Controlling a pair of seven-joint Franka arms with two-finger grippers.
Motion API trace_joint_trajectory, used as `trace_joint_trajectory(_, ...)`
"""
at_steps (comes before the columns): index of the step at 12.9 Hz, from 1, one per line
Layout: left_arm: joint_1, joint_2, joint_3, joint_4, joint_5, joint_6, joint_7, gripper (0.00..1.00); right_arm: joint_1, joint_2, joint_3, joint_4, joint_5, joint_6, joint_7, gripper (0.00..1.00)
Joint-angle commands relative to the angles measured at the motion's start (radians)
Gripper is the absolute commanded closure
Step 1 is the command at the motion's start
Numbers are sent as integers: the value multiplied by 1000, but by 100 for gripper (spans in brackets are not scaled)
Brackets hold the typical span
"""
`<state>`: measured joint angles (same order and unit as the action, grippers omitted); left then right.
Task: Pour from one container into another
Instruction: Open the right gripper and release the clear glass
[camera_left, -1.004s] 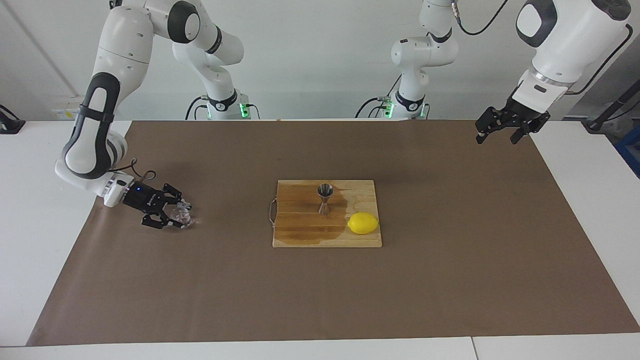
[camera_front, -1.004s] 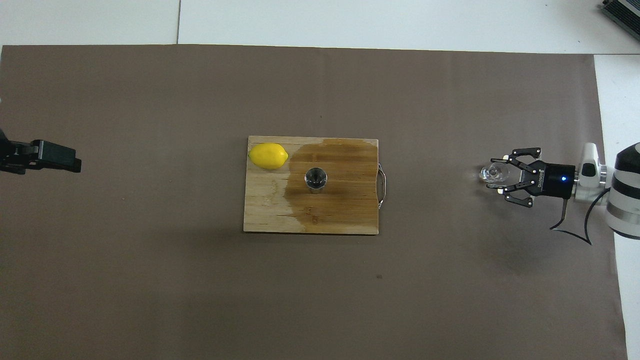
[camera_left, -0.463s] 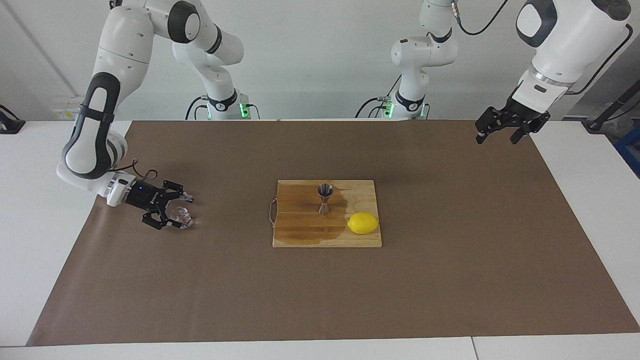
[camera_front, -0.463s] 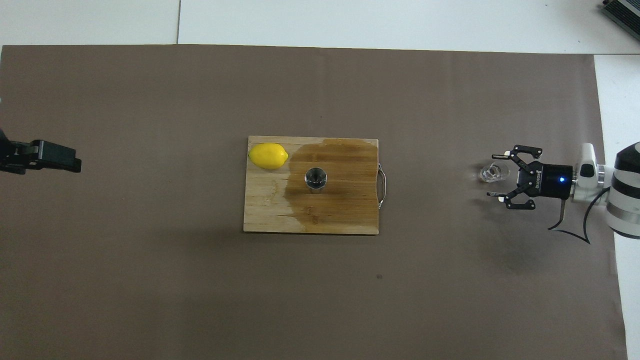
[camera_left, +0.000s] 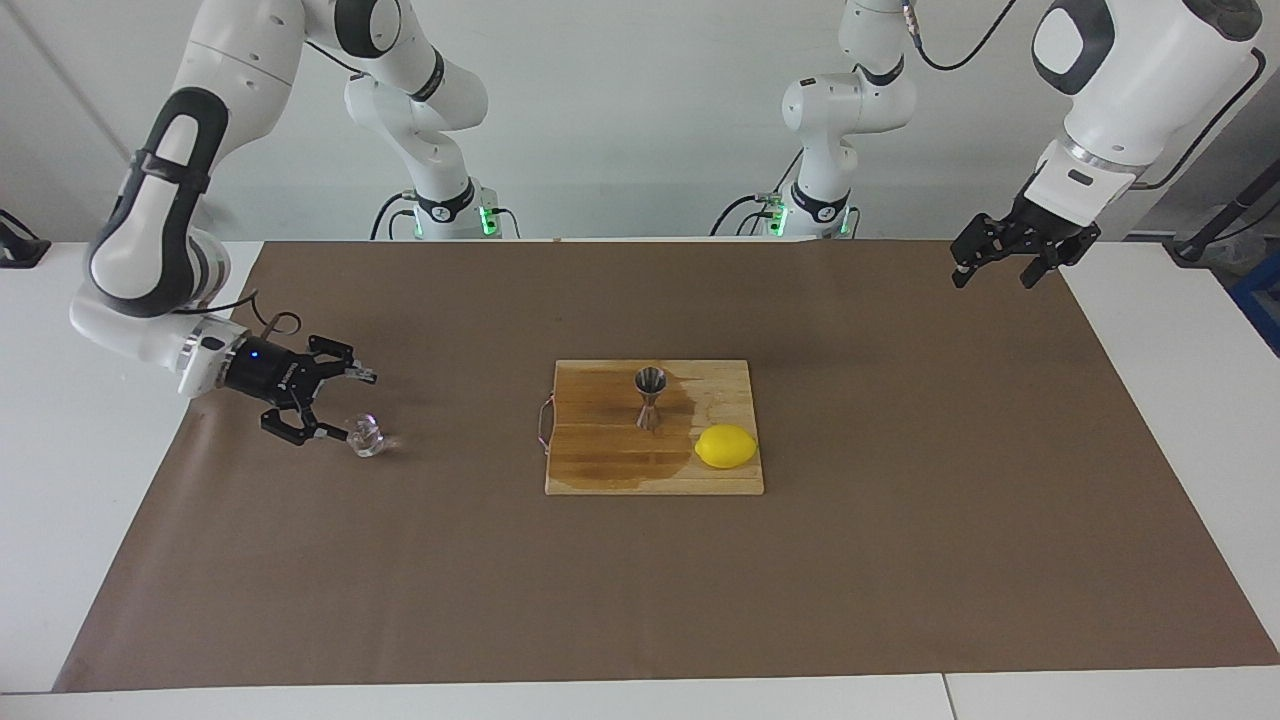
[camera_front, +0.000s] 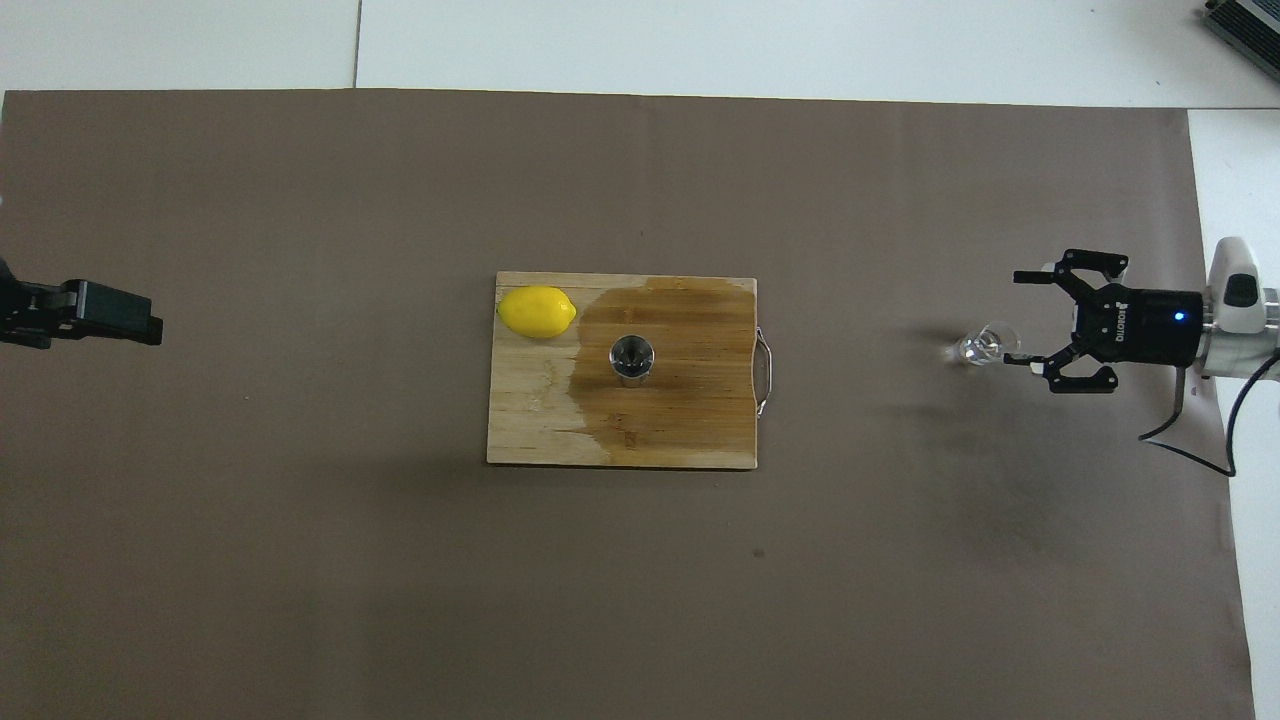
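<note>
Brown paper on the desk (camera_left: 900, 560) carries the glass cup (camera_left: 364, 437) toward the right arm's end, just beside the right pincer (camera_left: 338, 406), jaws apart and empty; it should be backed off level so the cup is not clipped, well apart from the jigger (camera_left: 650, 397) on the wet cutting board (camera_left: 600, 470), left pincer (camera_left: 992, 264) parked, apart.

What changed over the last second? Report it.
The right gripper opened its jaws, let go of the glass cup and backed away toward its end of the table. The cup stands free on the paper. Jigger, lemon, cutting board and left gripper stayed put.
</note>
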<state>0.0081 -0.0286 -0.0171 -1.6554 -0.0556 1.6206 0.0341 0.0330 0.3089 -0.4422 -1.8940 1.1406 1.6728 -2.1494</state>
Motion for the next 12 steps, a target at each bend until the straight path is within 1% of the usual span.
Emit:
trace_joint_trajectory(1,6,-20,-1,-24,-7,4,0,0,2,-65,42,105,-145,27,315,0)
trace_joint_trajectory(3,6,-20,-1,-24,-7,4,-2,0,2,-80,83,177,-269,40,541,0)
trace_joint_trajectory(5,6,-20,-1,-24,-7,4,-2,0,1,-106,131,216,-420,111,708,0)
trace_joint_trajectory(6,6,-20,-1,-24,-7,4,-2,0,2,-126,152,216,-480,137,811,0)
trace_joint_trajectory(9,6,-20,-1,-24,-7,5,0,0,1,-175,232,219,-727,224,1156,0)
trace_joint_trajectory(12,6,-20,-1,-24,-7,4,-2,0,1,-201,293,217,-922,243,1561,0)
